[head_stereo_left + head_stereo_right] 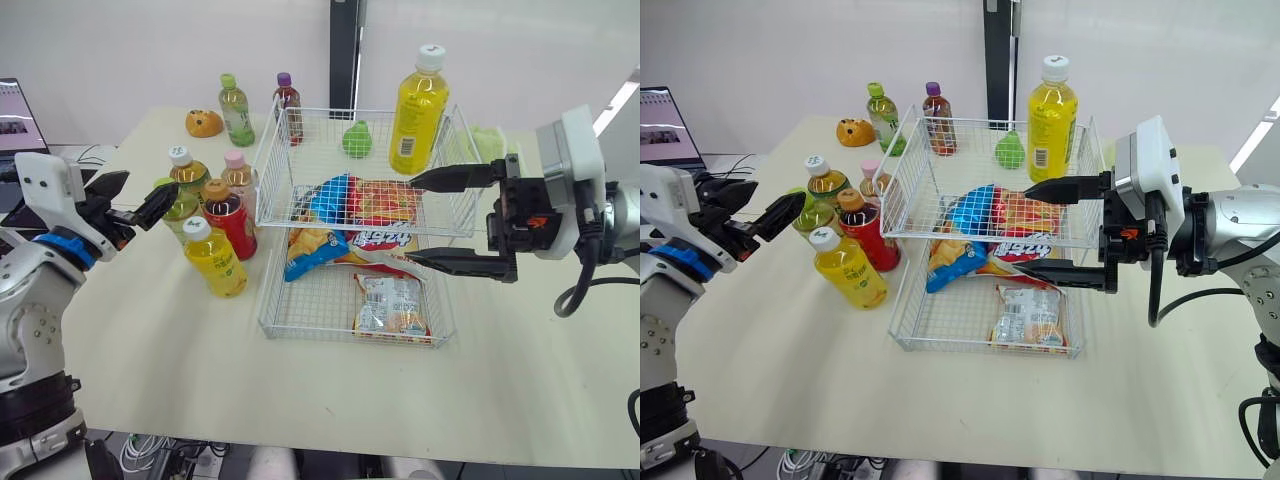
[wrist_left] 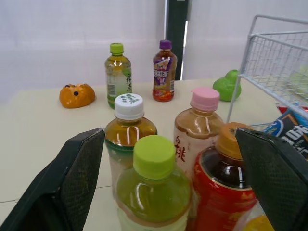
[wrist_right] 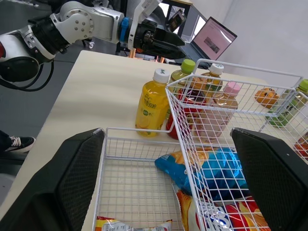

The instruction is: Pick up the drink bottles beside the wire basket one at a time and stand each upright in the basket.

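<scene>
A two-tier white wire basket stands mid-table. A tall yellow bottle stands upright in its upper tier at the back right. Left of the basket is a cluster of bottles: white-capped tea, pink-capped tea, a green-capped bottle, a red bottle and a small yellow bottle. My left gripper is open, just left of the cluster, holding nothing. My right gripper is open and empty at the basket's right side, one finger above the upper tier's rim, the other by the lower tier.
Behind the basket's left corner stand a green tea bottle and a purple-capped bottle, beside an orange toy. Snack bags and a packet lie in the lower tier, a green pear-shaped thing on the table behind the basket. A laptop sits far left.
</scene>
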